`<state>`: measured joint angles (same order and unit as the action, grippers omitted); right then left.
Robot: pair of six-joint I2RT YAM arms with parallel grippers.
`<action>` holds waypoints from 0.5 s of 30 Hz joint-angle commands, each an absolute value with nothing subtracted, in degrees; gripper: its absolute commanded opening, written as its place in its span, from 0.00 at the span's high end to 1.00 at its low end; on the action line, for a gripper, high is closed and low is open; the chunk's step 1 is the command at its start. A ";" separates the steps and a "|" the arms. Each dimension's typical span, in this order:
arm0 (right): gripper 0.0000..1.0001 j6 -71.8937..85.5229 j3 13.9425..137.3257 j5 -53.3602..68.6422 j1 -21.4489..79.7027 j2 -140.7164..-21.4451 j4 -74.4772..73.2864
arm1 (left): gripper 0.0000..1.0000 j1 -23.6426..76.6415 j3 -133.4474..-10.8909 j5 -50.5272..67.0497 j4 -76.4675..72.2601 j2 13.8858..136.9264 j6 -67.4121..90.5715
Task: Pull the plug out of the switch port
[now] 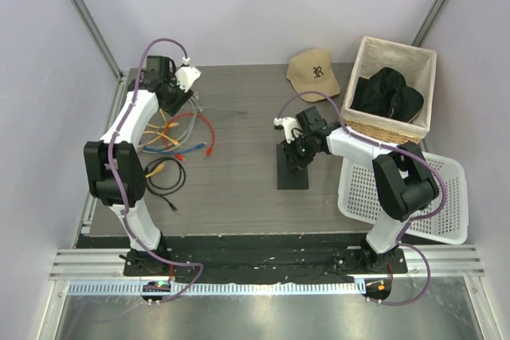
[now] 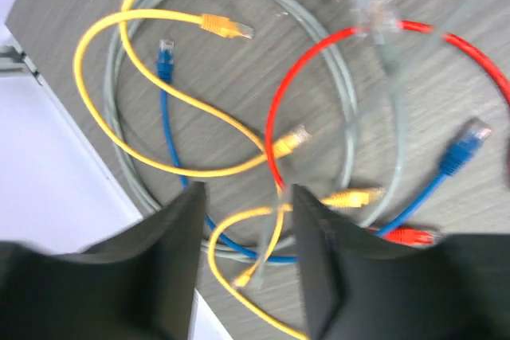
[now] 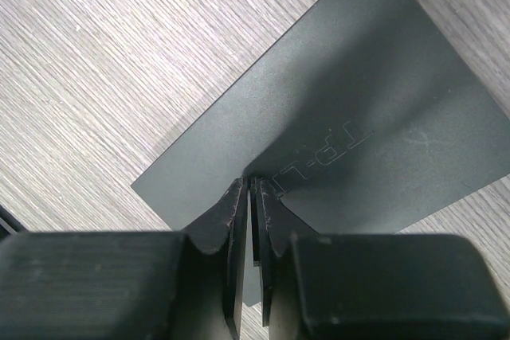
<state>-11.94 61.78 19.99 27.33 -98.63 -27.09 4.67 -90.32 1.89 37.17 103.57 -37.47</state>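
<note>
The grey worktop (image 1: 239, 197) is occupied at its left by a loose heap of network cables (image 1: 177, 137). Over that heap the left hand (image 2: 243, 189) is held with its fingers spread and nothing gripped. A pale cable (image 2: 392, 61) is seen blurred in the gap between them, untouched as far as can be told. The heap is judged to be where freed leads are laid aside.

Near the middle, well apart from the heap, the switch (image 1: 292, 173) is laid flat with its top face up. It is pinned by the right hand (image 3: 251, 185), whose fingers are pressed together with their tips set on that face. This is presumably done so that the box cannot slide while a lead is drawn out.

The long axis of the switch is aligned almost straight from the near edge toward the far edge. Which side carries the ports cannot be told. No cable is seen reaching the switch, so the pull is judged already made.
</note>
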 commanded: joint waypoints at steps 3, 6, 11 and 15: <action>0.83 -15.47 59.15 13.10 27.77 -100.99 -24.70 | 0.36 4.57 -90.37 5.00 41.57 100.75 -33.14; 0.81 -15.38 57.31 12.83 27.77 -99.59 -24.52 | 0.34 4.66 -85.80 8.16 43.23 95.74 -30.24; 0.43 -6.00 59.05 10.30 27.77 -94.32 -22.68 | 0.00 6.15 -77.53 15.46 43.33 86.68 -21.99; 0.29 -0.45 68.69 -4.26 27.77 -88.86 -22.85 | 0.00 8.61 -72.87 15.29 41.75 80.34 -13.66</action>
